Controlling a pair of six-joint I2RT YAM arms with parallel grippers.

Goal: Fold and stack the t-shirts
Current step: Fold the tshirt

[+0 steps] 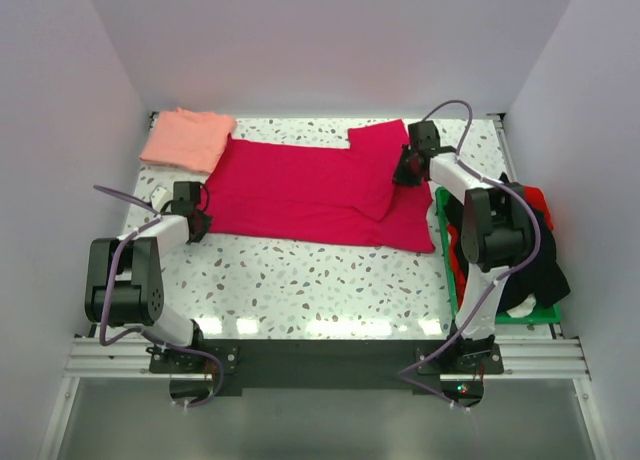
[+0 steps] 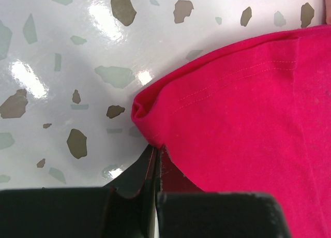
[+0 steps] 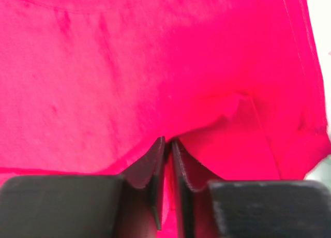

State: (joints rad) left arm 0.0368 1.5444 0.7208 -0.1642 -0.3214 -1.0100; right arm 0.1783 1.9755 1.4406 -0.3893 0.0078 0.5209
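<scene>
Cloth of the red shirt [image 1: 300, 190] lay spread on the table [image 1: 330, 280], with the folded pink shirt [image 1: 185, 138] beyond the left jaws. For a square fold, both held edges should lift together and level. The left gripper [image 2: 155, 154] was closed on the hem corner. The right gripper [image 3: 166, 144] pinched cloth beside the sleeve.

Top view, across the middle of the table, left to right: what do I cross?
Left pincer → crimson t-shirt → right pincer → green tray.
</scene>
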